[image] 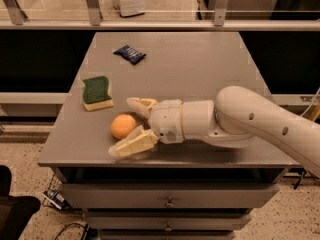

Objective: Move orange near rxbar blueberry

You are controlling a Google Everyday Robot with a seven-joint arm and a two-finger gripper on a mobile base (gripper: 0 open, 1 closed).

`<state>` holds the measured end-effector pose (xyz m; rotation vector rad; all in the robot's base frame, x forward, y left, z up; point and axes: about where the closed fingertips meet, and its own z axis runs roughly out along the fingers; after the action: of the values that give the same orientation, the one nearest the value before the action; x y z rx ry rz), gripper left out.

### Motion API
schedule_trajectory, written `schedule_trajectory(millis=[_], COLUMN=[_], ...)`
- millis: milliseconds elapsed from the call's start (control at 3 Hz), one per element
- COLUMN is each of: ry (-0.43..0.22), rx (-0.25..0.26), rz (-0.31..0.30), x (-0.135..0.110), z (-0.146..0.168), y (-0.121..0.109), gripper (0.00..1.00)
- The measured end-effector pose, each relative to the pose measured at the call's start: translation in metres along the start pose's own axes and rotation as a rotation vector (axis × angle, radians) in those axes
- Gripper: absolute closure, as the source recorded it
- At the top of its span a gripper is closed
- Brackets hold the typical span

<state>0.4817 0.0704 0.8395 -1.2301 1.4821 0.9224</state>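
The cream two-finger gripper sits low at the front of the grey table, its fingers spread around the small round orange fruit. The flat navy-blue snack bar wrapper lies well apart, near the back.

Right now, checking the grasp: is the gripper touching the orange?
Cannot tell. In the camera view the open gripper brackets the orange; its lower finger overlaps the fruit's edge, hiding any gap.
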Motion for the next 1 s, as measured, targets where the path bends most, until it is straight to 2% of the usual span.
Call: schedule_trajectory(millis=[1000], ry=[0.001], rx=[-0.01], rz=[-0.006], x=[-0.0028], z=[0.0044], y=[0.0037], gripper=[0.88])
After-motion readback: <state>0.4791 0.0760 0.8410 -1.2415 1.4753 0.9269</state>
